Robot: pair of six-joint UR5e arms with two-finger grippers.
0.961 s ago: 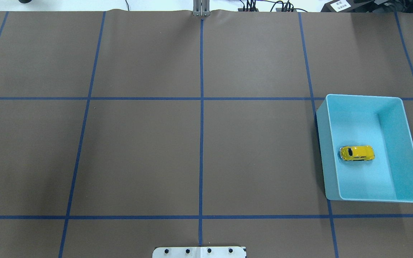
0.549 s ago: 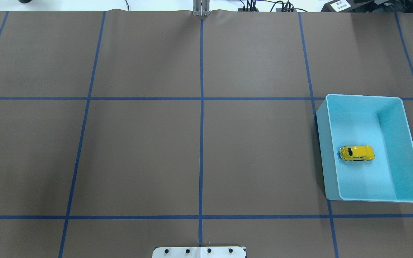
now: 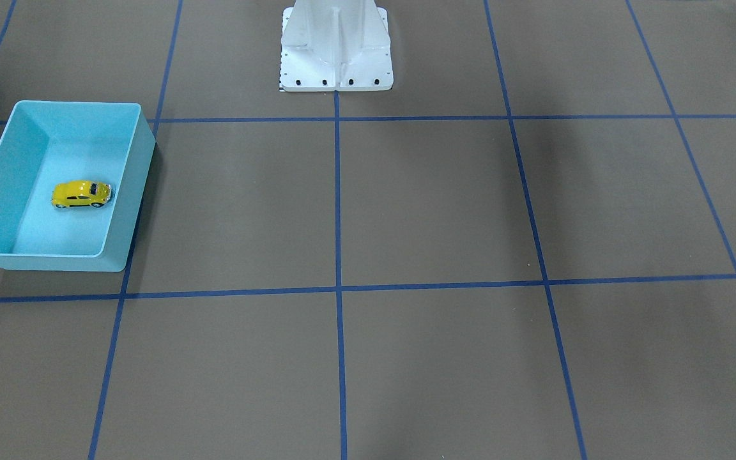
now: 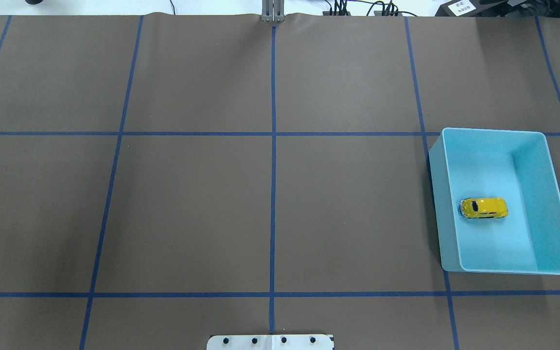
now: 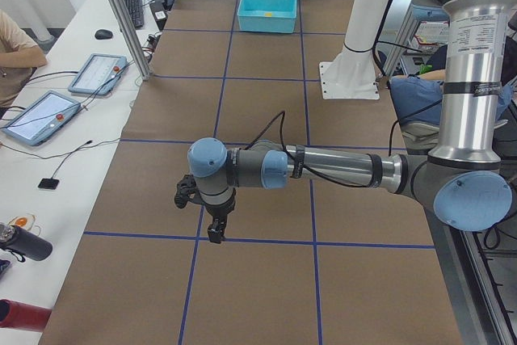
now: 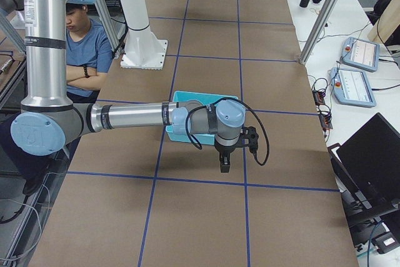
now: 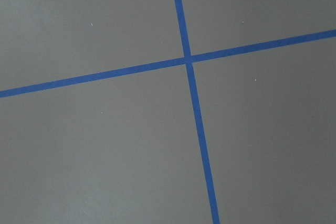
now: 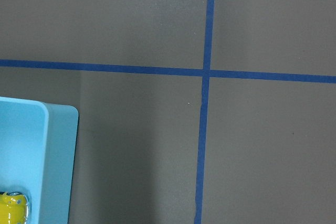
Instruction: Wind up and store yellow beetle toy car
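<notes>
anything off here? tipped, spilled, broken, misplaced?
Nothing stands out. The yellow beetle toy car sits upright on its wheels on the floor of the turquoise bin, close to the wall on the table-centre side. The bin stands level, and no spill or damage shows.

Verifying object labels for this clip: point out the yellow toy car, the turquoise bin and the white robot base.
yellow beetle toy car (image 4: 484,207), overhead exterior view, its roof.
turquoise bin (image 4: 443,209), overhead exterior view, outer side wall.
white robot base (image 3: 336,64), exterior front-facing view, lower flange.
</notes>
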